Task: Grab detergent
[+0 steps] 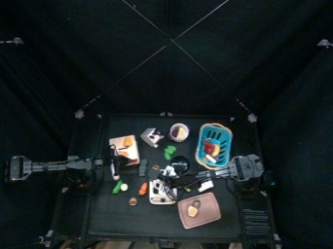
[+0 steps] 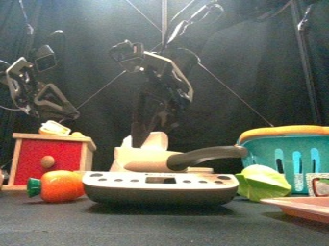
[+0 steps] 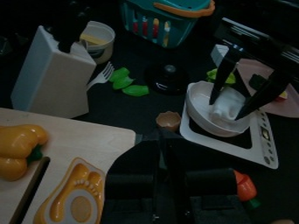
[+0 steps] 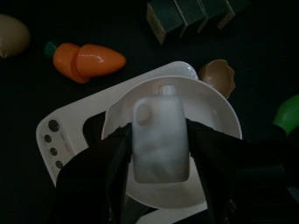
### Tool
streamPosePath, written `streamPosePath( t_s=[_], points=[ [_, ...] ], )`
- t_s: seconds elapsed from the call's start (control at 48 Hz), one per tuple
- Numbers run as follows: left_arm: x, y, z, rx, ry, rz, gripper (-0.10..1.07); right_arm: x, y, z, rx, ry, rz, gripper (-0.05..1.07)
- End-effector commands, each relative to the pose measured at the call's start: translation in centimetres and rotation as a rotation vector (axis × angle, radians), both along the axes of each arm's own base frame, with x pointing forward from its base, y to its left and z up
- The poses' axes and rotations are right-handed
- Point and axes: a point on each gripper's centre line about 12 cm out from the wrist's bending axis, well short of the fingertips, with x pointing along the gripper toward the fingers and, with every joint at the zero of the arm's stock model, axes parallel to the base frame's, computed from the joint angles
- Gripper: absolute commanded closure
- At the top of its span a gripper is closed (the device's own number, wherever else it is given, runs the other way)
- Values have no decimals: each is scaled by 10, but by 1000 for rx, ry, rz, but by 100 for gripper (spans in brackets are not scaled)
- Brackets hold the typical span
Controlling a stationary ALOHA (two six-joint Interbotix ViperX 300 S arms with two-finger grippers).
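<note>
Right gripper (image 4: 158, 162) first, from its own wrist camera: the two black fingers (image 4: 107, 166) stand on either side of the detergent (image 4: 160, 131), and the bottle fills the gap between them. It looks like they're closed onto its sides, though the lower edge of the bottle is blurred so I can't see the actual contact. The detergent is a small white plastic bottle with rounded shoulders and a short narrow neck, pale and a bit translucent. It sits in the white pan on a toy cooktop (image 4: 70, 131), whose buttons show just outside one finger. Beyond the fingertips are an orange toy carrot (image 4: 87, 59) and some dark blocks.

Left wrist view: the left gripper (image 3: 176, 179) is dark and blurry at the bottom, can't tell how its fingers stand. Out ahead of them you see the right gripper reaching down into the pan around a white shape, plus a white knife block (image 3: 52, 61) off to one side and a teal basket (image 3: 170, 22) further out.

Front view: the right arm hangs behind the cooktop and the bottle pokes up white just below its fingers. A black pan handle crosses in front.

Top view: everything is tiny; the right gripper sits over the cooktop near the table's front, the left arm rests at the left edge.
</note>
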Motion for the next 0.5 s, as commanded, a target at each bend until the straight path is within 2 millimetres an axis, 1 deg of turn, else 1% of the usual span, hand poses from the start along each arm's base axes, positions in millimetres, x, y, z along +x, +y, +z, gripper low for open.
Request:
streamPosePath(
  t_s=[0.0,0.479],
  points=[
    [3,1,4,5,-13,1,48,3,-2,35,7,-87,-1,40],
    [3,1,4,4,-13,2,48,1,-5,46,14,-113,-10,40]
  ],
)
